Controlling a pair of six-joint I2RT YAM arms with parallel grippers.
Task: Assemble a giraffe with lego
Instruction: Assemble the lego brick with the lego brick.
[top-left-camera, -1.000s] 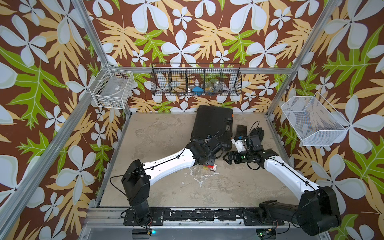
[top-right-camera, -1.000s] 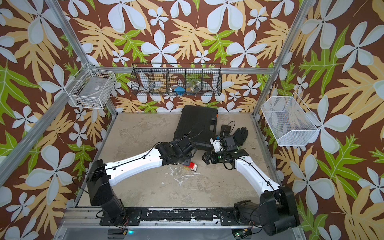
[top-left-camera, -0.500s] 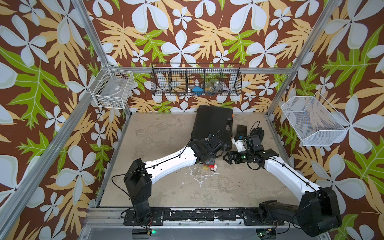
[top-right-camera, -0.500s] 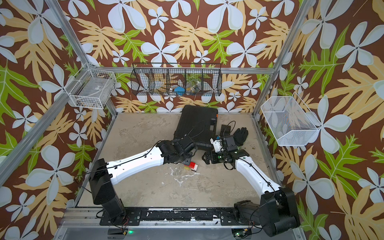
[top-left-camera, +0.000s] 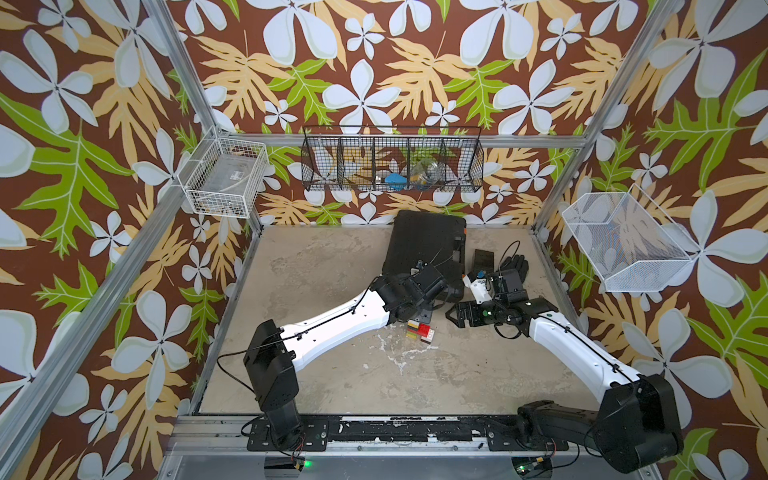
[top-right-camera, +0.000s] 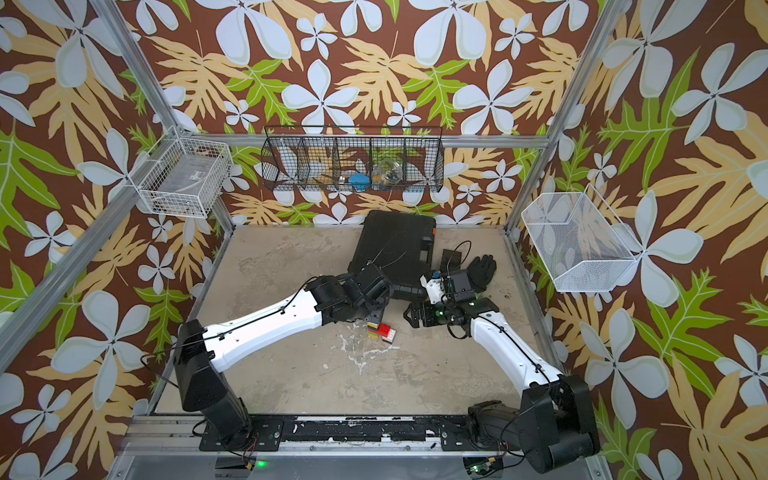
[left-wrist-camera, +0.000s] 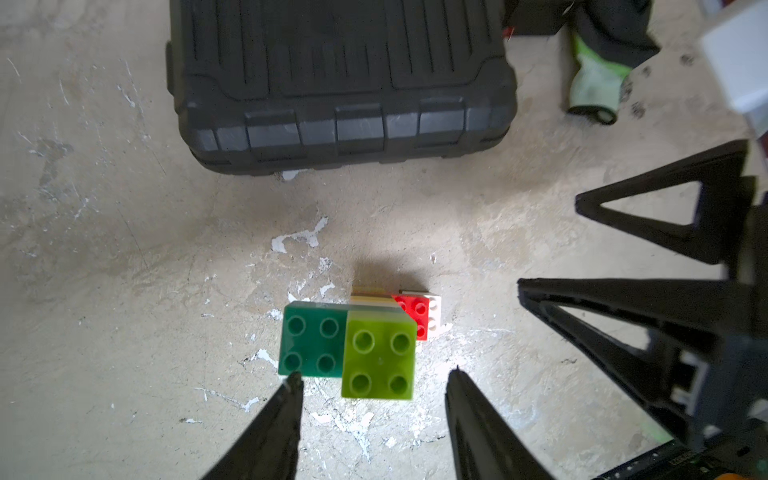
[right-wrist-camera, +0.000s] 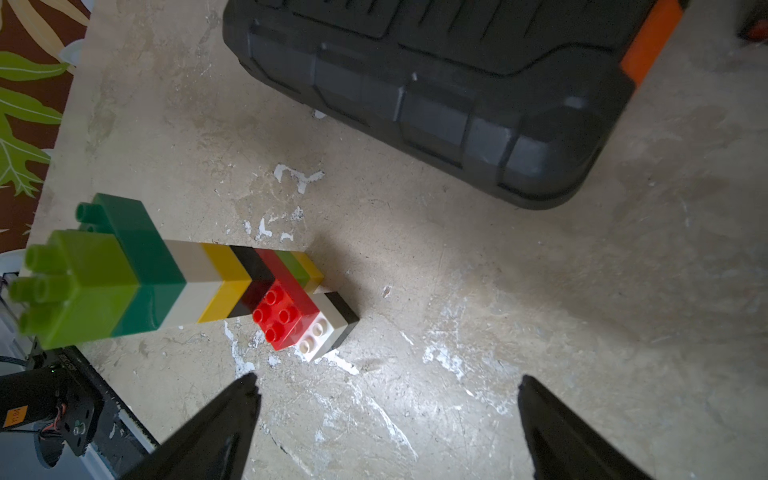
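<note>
The giraffe (right-wrist-camera: 174, 286) stands upright on the table (top-left-camera: 332, 365). A lime green brick tops its dark green head, above a white, yellow and black striped neck. Its red body and short legs are at the base. From above, in the left wrist view, the giraffe (left-wrist-camera: 365, 349) shows its lime and dark green studs. My left gripper (left-wrist-camera: 374, 377) hangs over its top, open, one finger on each side of the lime brick. My right gripper (right-wrist-camera: 387, 381) is open and holds nothing, just to the right of the giraffe (top-left-camera: 420, 330). No loose lego is in view.
A big black case (top-left-camera: 428, 245) lies just behind the giraffe. To the right of the case are a small black box (top-left-camera: 483, 259) and a black glove (top-left-camera: 515, 264). Wire baskets (top-left-camera: 392, 164) hang on the walls. The right gripper's fingers (left-wrist-camera: 648, 299) reach in close beside the left one.
The left arm has shifted a little over the giraffe. The giraffe and the right arm have stayed where they were.
</note>
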